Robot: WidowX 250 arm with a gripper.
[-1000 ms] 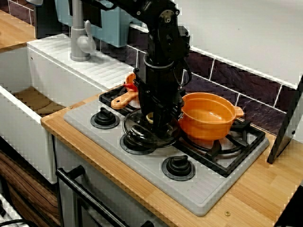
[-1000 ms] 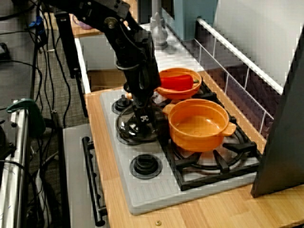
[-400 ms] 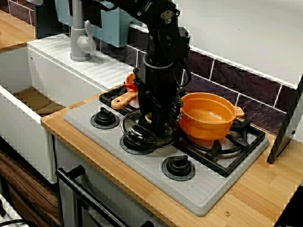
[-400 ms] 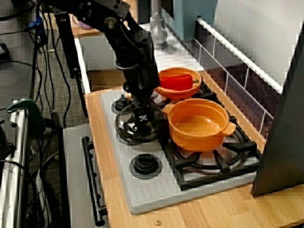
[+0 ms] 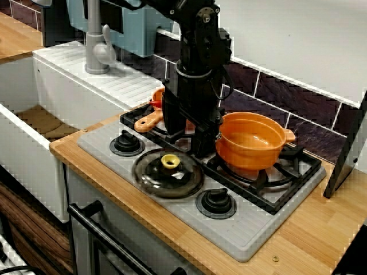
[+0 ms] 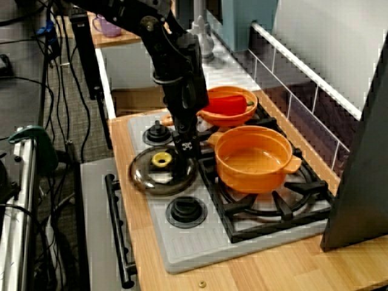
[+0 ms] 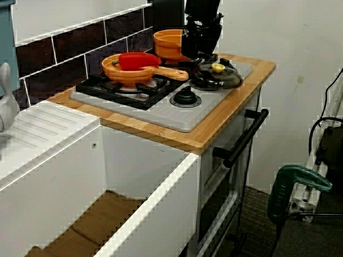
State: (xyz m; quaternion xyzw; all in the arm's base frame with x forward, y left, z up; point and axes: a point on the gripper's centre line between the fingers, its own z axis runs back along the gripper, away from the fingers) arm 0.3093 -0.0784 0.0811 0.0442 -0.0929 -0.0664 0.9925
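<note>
A dark glass lid [image 5: 167, 172] with a yellow knob lies flat on the grey stove top, near its front edge, between two burner dials. From the stove's front end the lid [image 6: 162, 170] shows the same way, and from the sink side the lid [image 7: 217, 75] is at the far end. My gripper [image 5: 184, 137] hangs open just behind and above the lid, with nothing between its fingers. The gripper [image 6: 187, 144] stands close to the left of an empty orange pot [image 5: 252, 140] on the grate. An orange pan [image 6: 227, 106] holding a red object sits behind the arm.
Two black dials [image 5: 127, 143] [image 5: 216, 201] flank the lid. A white sink [image 5: 34, 123] with a grey faucet [image 5: 96, 46] lies to the left of the wooden counter. A dark panel [image 5: 347, 154] leans at the right. The tiled wall [image 5: 309, 109] stands close behind the stove.
The gripper, earlier shut low on the lid's knob, has let go and risen. The lid now lies slightly further toward the front-left, with its yellow knob uncovered.
</note>
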